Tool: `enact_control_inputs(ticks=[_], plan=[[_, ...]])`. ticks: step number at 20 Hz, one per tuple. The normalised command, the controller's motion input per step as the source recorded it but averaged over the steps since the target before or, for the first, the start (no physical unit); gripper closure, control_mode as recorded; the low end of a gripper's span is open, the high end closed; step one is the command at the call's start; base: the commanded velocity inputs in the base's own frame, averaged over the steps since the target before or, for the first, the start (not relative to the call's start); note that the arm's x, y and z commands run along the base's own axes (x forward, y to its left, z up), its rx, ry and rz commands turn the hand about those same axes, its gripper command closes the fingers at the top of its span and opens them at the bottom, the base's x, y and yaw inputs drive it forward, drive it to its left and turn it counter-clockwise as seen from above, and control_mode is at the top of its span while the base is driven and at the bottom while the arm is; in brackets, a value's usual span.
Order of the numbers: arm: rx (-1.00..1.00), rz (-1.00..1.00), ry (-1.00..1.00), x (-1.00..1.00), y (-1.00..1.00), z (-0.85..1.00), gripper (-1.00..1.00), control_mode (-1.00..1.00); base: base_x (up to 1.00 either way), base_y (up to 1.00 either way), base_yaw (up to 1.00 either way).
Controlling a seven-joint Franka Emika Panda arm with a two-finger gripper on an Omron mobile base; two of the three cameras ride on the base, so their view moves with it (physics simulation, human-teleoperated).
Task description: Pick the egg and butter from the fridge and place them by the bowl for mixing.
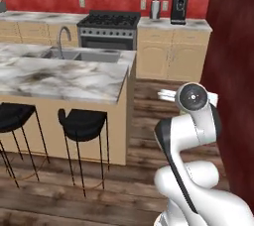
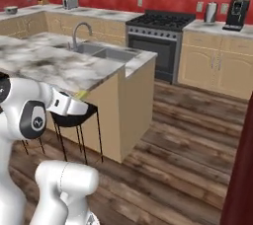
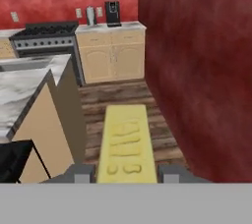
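- The end effector (image 3: 126,173) is closed on the butter (image 3: 125,142); in the hand view its two grey fingertips (image 3: 81,173) sit tight against the left and right sides of the block at its near end.
- The butter is a pale-yellow rectangular stick with faint raised marks on its top face. It reaches straight out from between the fingertips, lengthwise away from the hand, and is carried in the air above the wooden floor (image 3: 118,95).
- In the right base view a small yellow sliver of the butter (image 2: 82,93) shows at the tip of the white arm (image 2: 59,101), just in front of the near edge of the marble island bench (image 2: 49,66) and above a black stool (image 2: 74,116).
- The island bench has a sink (image 1: 82,55) with a curved tap (image 1: 62,39) set into its far end.
- Beyond the butter in the hand view stand tan cabinets (image 3: 110,53) with a coffee machine (image 3: 112,13) on top, and a stove (image 3: 42,39) to their left.
- A dark red wall (image 3: 202,70) runs along the right of the butter.
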Motion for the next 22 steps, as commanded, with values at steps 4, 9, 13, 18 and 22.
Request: enact_control_inputs(ticks=[4,9,13,18,22], plan=[[0.0,0.0,0.0,0.0,0.0,0.0,1.0,1.0,0.88,-0.85,0.31],[0.0,0.0,0.0,0.0,0.0,0.0,1.0,1.0,1.0,-0.96,0.3],[0.0,0.0,0.0,0.0,0.0,0.0,1.0,1.0,1.0,-1.0,0.21],[0.0,0.0,0.0,0.0,0.0,0.0,1.0,1.0,1.0,-1.0,0.08],[0.0,0.0,0.0,0.0,0.0,0.0,1.0,1.0,1.0,-1.0,0.01]])
